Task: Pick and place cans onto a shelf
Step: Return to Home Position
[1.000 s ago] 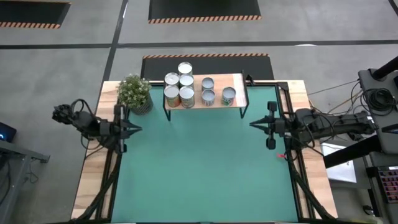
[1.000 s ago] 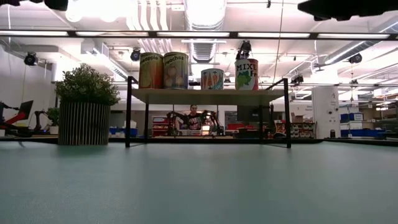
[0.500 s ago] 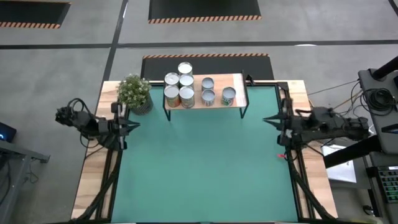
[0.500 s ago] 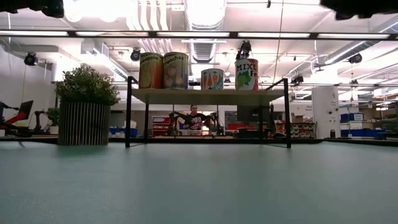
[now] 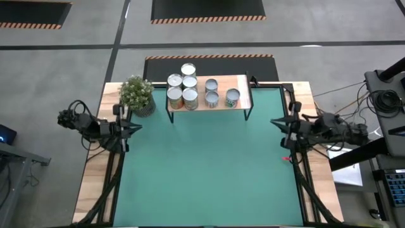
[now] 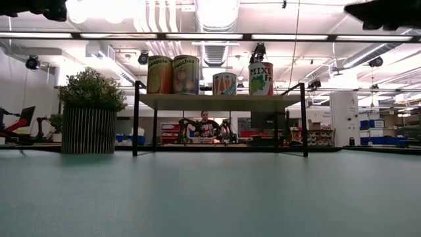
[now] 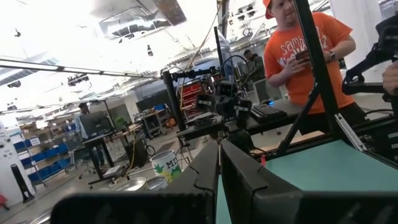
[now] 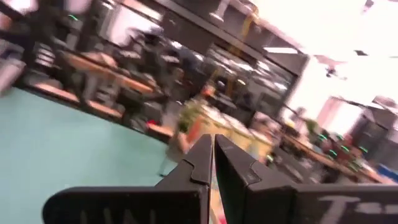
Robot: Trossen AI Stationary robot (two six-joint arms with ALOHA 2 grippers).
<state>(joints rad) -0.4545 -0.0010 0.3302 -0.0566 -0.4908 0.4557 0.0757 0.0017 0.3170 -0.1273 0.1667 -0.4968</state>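
Several cans [image 5: 190, 88] with silvery tops stand upright on the light-wood shelf [image 5: 242, 81] at the table's far edge. In the low view they stand in a row [image 6: 186, 74] on the shelf board [image 6: 220, 101]. My left gripper [image 5: 140, 131] is shut and empty over the table's left edge, its fingers [image 7: 214, 163] pointing toward the right. My right gripper [image 5: 273, 123] is shut and empty over the right edge, its fingers [image 8: 208, 152] pointing toward the left. Both are well clear of the cans.
A potted green plant [image 5: 137, 95] stands left of the shelf, near my left gripper. The green table top [image 5: 209, 171] lies between the arms. A person in an orange shirt [image 7: 305, 56] stands beyond the table's right side. Another person [image 6: 205, 124] shows far behind the shelf.
My right gripper has drawn back from over the green mat toward the table's right edge, its arm folding in. My left gripper has barely moved at the left edge. The cans and the shelf have stayed still.
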